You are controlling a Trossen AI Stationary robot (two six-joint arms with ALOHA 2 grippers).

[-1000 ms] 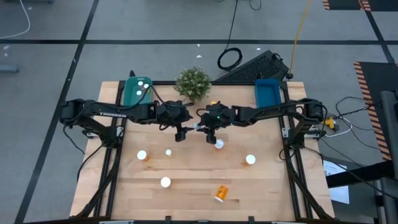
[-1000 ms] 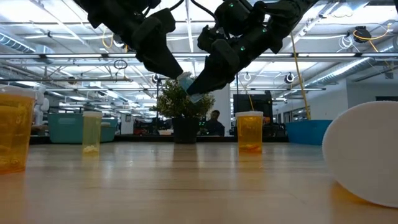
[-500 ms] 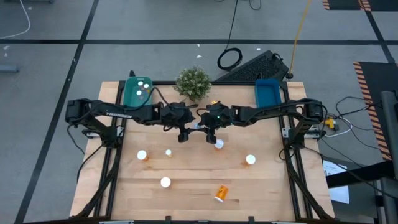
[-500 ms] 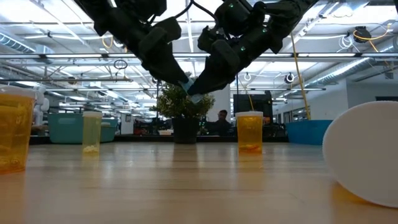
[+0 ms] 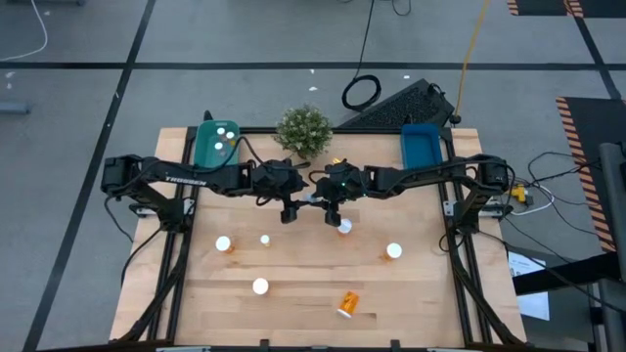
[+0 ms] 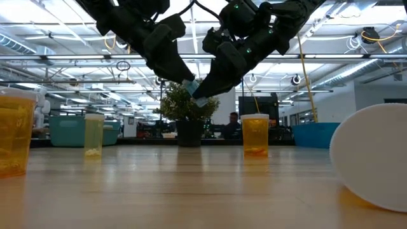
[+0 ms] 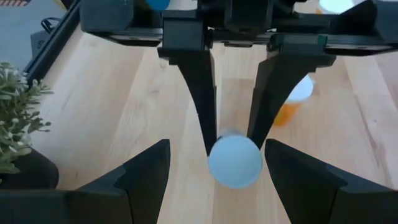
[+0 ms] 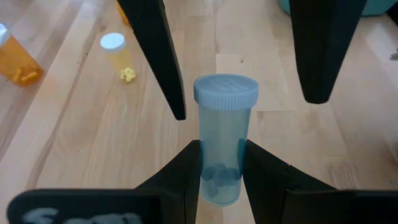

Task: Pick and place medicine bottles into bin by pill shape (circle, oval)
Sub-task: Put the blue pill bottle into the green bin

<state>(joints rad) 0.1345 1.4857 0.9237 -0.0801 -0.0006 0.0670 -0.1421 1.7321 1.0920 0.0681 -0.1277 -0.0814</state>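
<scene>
A: Wooden worktop (image 5: pixel 293 293) on a grey shop floor; open hall with ceiling lights behind in the low view. Potted plant (image 5: pixel 304 129) at the far edge, centre, flanked by a green bin (image 5: pixel 216 144) far left with three white-capped bottles in it and a blue bin (image 5: pixel 423 145) far right.

B: Arms?

A: Both meet mid-worktop, just near of the plant. Right end effector (image 8: pixel 221 165) pinches the base of the light blue bottle (image 8: pixel 222 143), held in the air. Left end effector (image 5: pixel 287 212) is spread, its fingers (image 8: pixel 155 56) either side of the bottle's cap end, not touching it as far as the wrist views show.

B: Clutter underneath?

A: One orange bottle (image 5: pixel 343 227) stands right below the right end effector. Further upright ones at (image 5: pixel 224 244), (image 5: pixel 265 240), (image 5: pixel 260 286) and (image 5: pixel 393 251); another orange bottle lies on its side near the front edge (image 5: pixel 347 304).

B: Anything in the way?

A: The plant sits close behind both wrists.
</scene>
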